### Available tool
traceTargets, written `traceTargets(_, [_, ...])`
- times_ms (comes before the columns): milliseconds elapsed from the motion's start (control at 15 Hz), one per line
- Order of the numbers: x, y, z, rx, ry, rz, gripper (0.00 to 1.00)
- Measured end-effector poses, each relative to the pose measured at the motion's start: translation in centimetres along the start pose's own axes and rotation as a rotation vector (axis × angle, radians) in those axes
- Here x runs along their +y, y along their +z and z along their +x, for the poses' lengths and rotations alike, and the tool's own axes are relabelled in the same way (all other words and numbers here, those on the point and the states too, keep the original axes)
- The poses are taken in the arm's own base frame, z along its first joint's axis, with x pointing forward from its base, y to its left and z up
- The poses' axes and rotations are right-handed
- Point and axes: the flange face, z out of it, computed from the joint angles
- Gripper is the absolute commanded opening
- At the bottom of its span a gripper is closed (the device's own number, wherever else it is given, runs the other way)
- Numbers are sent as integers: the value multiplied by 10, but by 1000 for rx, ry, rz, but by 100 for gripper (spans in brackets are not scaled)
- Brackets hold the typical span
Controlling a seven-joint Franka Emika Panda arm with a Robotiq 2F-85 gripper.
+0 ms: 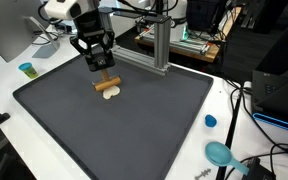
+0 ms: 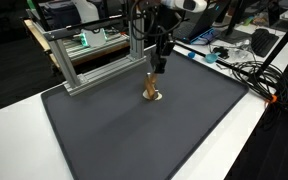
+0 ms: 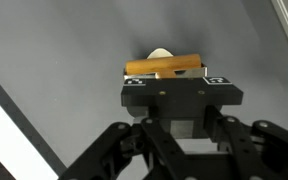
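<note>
Wooden dough roller (image 3: 164, 67) sat clamped in the gripper (image 1: 103, 72), right over a white disc (image 2: 152, 98) on the grey mat (image 1: 134, 130). Doing it well probably meant holding the roller level and lowering slowly, straight down.

We see a short wooden dough roller, orange-brown with a handle. In the wrist view it (image 1: 103, 74) lies crosswise (image 3: 164, 67), level from side to side, and the gripper is clamped on its handle. In an exterior view it looks more upright (image 2: 150, 84), but only because we see it nearly end-on. Right under it we see a small pale cream piece (image 1: 111, 94), rounded and low, resting flat on the dark grey mat (image 1: 134, 130). We cannot tell whether the roller's lower edge and this piece touch. Both are over the mat's far half, near the aluminium frame side, well away from the mat's edges.
</note>
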Motion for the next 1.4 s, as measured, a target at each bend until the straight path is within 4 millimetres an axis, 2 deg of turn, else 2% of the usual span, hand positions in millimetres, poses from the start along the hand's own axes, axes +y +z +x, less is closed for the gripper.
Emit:
traceTargets(333, [-1, 22, 4, -27, 27, 18, 21])
traceTargets(533, [-5, 20, 13, -21, 18, 1, 21])
traceTargets(933, [-24, 14, 46, 12, -38, -26, 21])
traceTargets(1400, [-28, 13, 53, 33, -42, -26, 21])
